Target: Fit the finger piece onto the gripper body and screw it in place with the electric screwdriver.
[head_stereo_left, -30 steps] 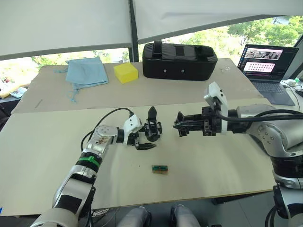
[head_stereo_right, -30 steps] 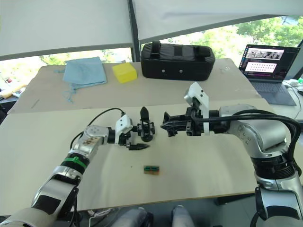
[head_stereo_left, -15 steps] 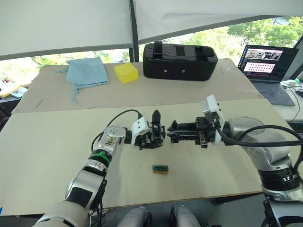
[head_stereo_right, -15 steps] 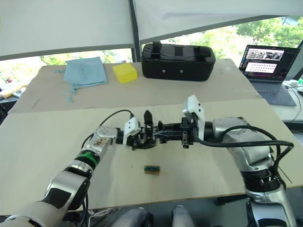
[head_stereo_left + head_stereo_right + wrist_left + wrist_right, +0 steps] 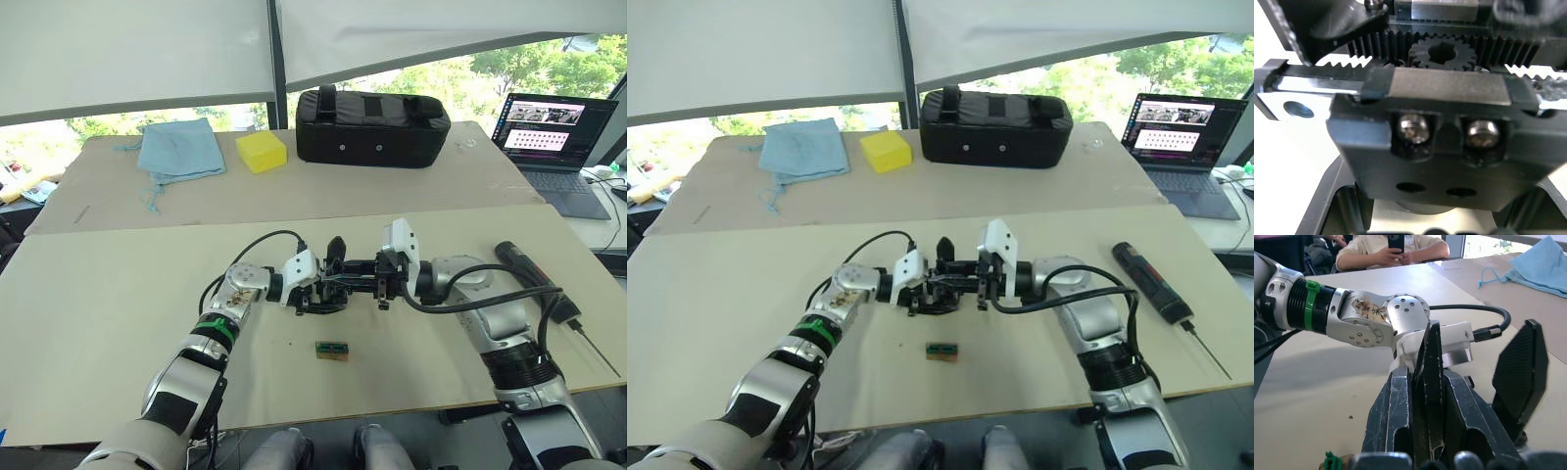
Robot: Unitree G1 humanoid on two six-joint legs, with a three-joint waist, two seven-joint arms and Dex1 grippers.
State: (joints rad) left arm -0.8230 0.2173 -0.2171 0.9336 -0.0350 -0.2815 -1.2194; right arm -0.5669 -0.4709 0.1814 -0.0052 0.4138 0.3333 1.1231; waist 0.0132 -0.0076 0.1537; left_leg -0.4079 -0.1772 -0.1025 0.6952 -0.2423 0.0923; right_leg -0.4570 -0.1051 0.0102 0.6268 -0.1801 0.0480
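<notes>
My two grippers meet at the middle of the near table. The left gripper (image 5: pixel 328 280) is shut on the gripper body (image 5: pixel 1440 147), a black block with two screw heads and two holes on its face. In the right wrist view my right gripper (image 5: pixel 1427 379) is shut on the finger piece (image 5: pixel 1431 350), a thin black wedge standing up between its fingers, right against the left gripper. The electric screwdriver (image 5: pixel 530 278), dark with a thin metal bit, lies on the table to the right of my right arm.
A small green-and-brown block (image 5: pixel 331 350) lies just in front of the grippers. On the far table stand a large black case (image 5: pixel 372 127), a yellow block (image 5: pixel 261 151) and a blue cloth (image 5: pixel 178 149). A laptop (image 5: pixel 551 137) sits far right. A seated person (image 5: pixel 1391 247) is behind.
The right gripper has moved left with the finger piece until it meets the left gripper, which has shifted slightly right. The screwdriver now shows beside the right arm.
</notes>
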